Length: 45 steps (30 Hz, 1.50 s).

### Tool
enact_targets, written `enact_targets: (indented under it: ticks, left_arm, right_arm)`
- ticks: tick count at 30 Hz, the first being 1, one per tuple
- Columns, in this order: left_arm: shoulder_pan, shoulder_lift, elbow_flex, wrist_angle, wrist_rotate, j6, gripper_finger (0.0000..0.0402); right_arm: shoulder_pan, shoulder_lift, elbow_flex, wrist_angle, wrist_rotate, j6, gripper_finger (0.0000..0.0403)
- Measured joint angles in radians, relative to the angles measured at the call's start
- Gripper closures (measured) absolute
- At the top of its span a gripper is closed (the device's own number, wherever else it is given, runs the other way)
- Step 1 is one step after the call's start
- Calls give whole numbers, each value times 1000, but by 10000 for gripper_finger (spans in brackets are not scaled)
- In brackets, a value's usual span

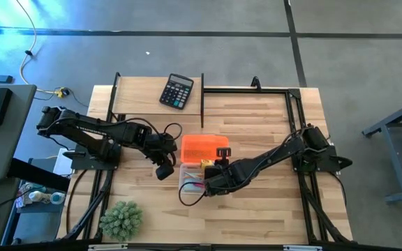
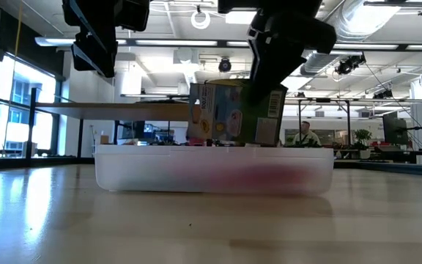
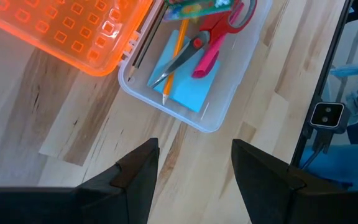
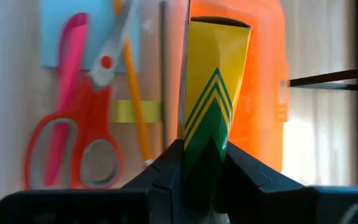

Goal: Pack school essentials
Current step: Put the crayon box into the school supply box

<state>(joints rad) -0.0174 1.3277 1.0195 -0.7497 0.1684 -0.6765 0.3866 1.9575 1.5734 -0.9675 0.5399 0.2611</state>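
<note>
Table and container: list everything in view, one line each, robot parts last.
Clear plastic container: one, translucent, table centre, between the two hands.
Orange plastic lid: one, orange, beside the container, toward the calculator.
Yellow-and-green crayon box: one, held upright over the container.
Red-handled scissors: one, in the container.
Pink pen: one, in the container.
Pale blue square note pad: one, under the scissors.
Thin pencils: at least two, one orange, in the container.
Black calculator: one, far edge of the table.
Spiky green plant: one, near left corner.
Left hand: open, beside the container.
Right hand: shut on the crayon box.
</note>
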Motion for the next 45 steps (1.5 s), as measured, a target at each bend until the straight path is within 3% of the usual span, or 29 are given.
enact_targets:
  ticks: [5,16,25,34,45]
  left_arm:
    - [0,0,0,0,0,6,211]
    - [0,0,0,0,0,6,211]
    - [0,0,0,0,0,7,211]
    - [0,0,0,0,0,8,211]
    - [0,0,0,0,1,27,211]
  right_arm:
    - [-1,0,0,0,24,-8,329]
    - [-44,5,0,-2,-76,-29,328]
    - [-55,5,0,-8,-78,-26,269]
    - [-55,5,0,-8,-91,-23,238]
    - [-52,5,0,-7,-256,102,228]
